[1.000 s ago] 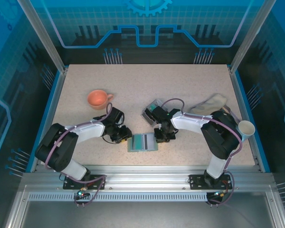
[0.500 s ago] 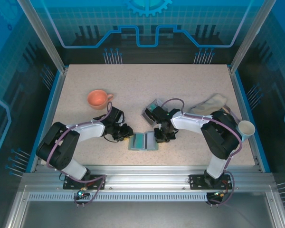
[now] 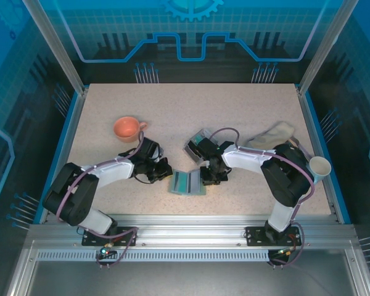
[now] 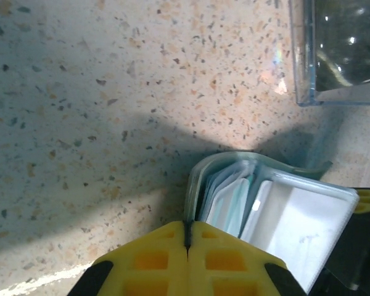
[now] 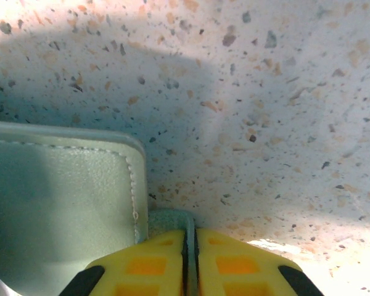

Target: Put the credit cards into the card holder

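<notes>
Top camera: I've got the card holder lying open on the table, with the left gripper at its left edge and the right gripper at its right edge. Left wrist: my jaws are pinched tight on the holder's edge, and cards sit in its slots. Right wrist: my jaws are clamped on the holder's green tab.

On the speckled table I see an orange cup at the far left, handle pointing right, a clear plastic box near the middle, a crumpled beige cloth further right, and a whitish cup at the right edge.
</notes>
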